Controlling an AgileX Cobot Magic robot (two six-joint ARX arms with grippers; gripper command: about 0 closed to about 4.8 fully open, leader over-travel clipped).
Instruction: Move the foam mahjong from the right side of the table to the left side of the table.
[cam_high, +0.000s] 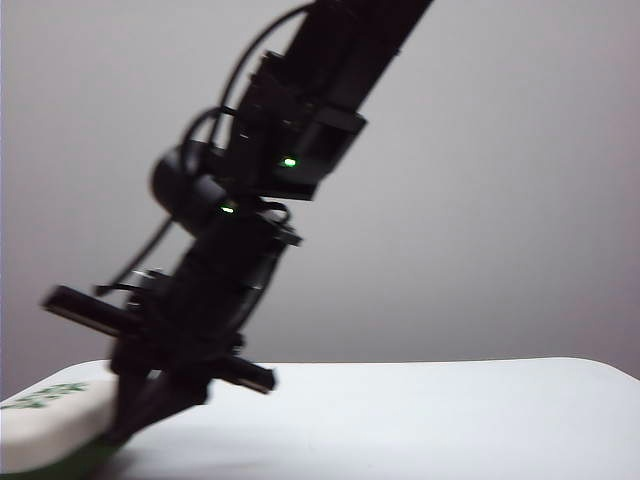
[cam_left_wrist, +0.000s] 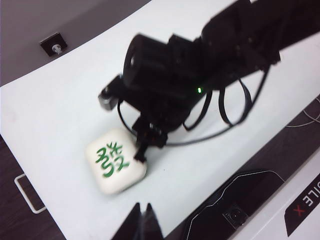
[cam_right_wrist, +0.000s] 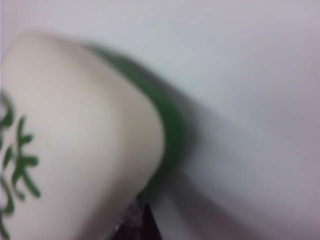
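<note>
Ext view: right end effector (cam_high: 135, 415) touches the mahjong (cam_high: 45, 425), low at left edge of surface (cam_high: 420, 420); no grip.

L wrist: left end effector (cam_left_wrist: 144, 220) clenched, empty, near block (cam_left_wrist: 115, 161); right arm nearer.

R wrist: block (cam_right_wrist: 85, 145) fills left part of frame.

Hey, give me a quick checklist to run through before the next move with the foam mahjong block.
1. Soft white, green-based foam mahjong block lying flat on the plain white table: ok.
2. Right gripper at the block's edge: ok.
3. Right gripper's grip on the block: none, its fingers are shut on nothing.
4. Left gripper shut, above the table, apart from the block: ok.
5. Block on the left side of the table: ok.
</note>
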